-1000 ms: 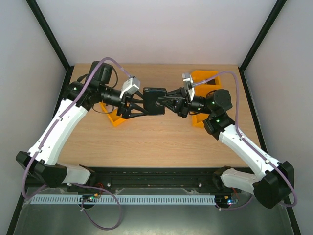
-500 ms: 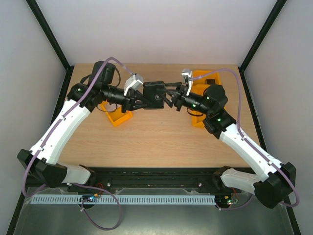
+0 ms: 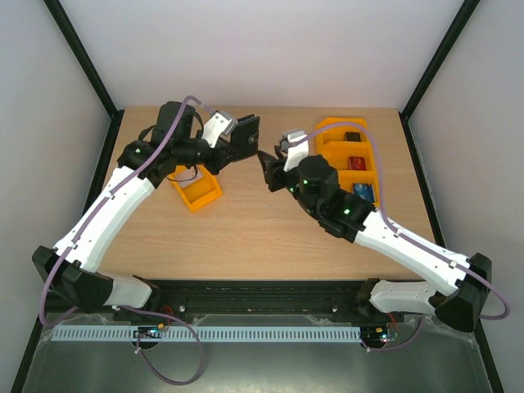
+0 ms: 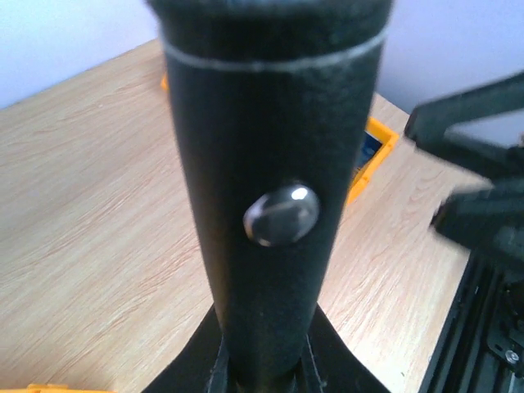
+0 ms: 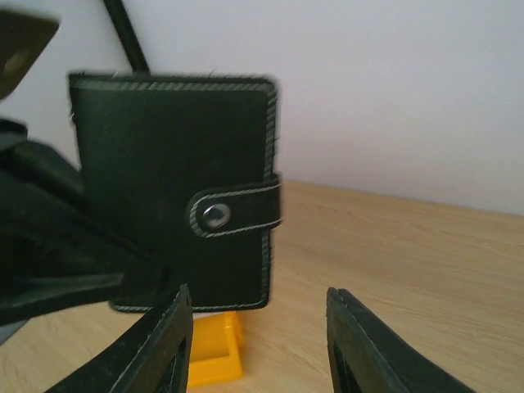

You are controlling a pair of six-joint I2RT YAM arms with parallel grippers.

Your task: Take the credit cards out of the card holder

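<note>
The holder [image 5: 176, 192] was up in the air over the far left of the worktop [image 3: 246, 221], closed, with its tab [image 5: 233, 209] snapped across the front edge by a metal stud [image 5: 215, 214]. No cards showed in the holder; if they were there, they were presumably inside, so none of the task looked done yet.

The left claw [image 3: 235, 141] was clamped on the holder's lower end. In the left wrist view the holder stood edge-on straight out from the fingers, filling the middle of the frame. Held this way, raised and turned, its clasp face pointed at the other arm, probably so that the tab could be reached without the worktop getting in the way.

The right claw [image 5: 256, 303] was just short of the holder, apart from it, its fingers part open and empty, with the holder's lower edge framed between them. From there the likely next job was to catch the tab and pull the snap free. That would call for a fine pinch on a thin strap, and a miss could twist the holder in the left grip.

Below and beside the arms sat two orange trays, one at the left [image 3: 196, 190] and one at the right [image 3: 340, 131], both untouched.
</note>
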